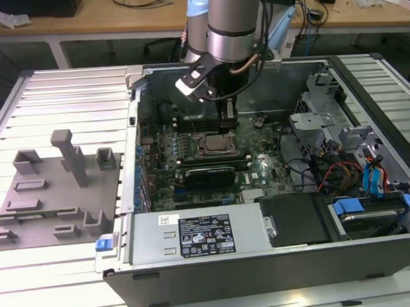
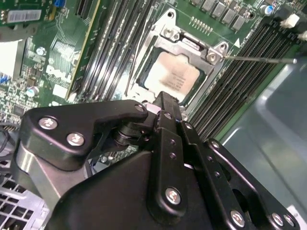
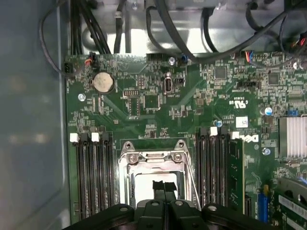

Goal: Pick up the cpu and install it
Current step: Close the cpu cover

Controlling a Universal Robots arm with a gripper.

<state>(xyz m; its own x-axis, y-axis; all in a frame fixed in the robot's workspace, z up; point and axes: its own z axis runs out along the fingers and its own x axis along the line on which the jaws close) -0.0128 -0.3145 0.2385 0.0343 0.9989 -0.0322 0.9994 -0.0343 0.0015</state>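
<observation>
Second wrist view: the gripper is seen with jaws closed together, nothing held, just above the cpu, which lies inside the socket frame. Seating should be judged flat and square, with any contact kept light and vertical.

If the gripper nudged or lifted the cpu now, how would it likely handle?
The cpu looks flat and metal-topped, so probably stiff and somewhat slippery. Lying inside the socket frame, it likely won't slide sideways or tip.
</observation>
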